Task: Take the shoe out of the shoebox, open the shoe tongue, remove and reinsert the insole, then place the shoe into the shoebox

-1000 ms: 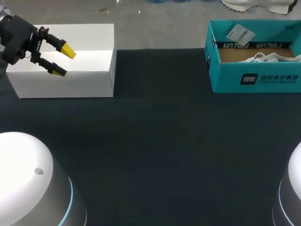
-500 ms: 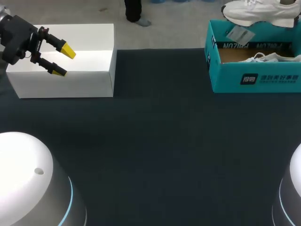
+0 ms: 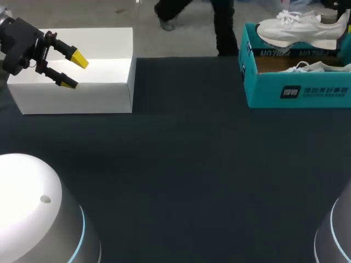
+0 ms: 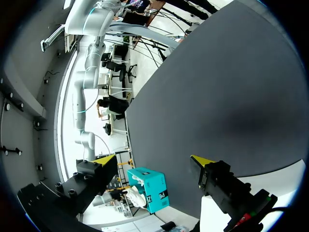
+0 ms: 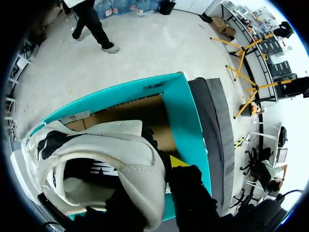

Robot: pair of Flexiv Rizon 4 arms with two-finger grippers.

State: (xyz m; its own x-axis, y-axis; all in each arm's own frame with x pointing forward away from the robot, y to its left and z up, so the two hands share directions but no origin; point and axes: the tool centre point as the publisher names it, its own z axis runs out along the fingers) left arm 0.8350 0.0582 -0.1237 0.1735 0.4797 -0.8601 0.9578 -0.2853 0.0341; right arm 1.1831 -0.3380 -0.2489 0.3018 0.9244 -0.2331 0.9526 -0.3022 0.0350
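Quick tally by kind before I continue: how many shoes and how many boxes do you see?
Shoes: 2 (lifted shoe, second shoe inside the box)
Boxes: 2 (teal shoebox, white box)
Total: 4

- shoe (image 3: 299,30): white, black lining
- shoebox (image 3: 263,90): teal outside, brown cardboard inside
- box (image 3: 98,66): plain white
- table (image 3: 192,164): near-black
- left gripper (image 3: 74,71): black, yellow tips

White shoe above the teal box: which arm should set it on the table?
Probably right: the right gripper grips the white shoe over the shoebox; the left gripper is open, far off over the white box.
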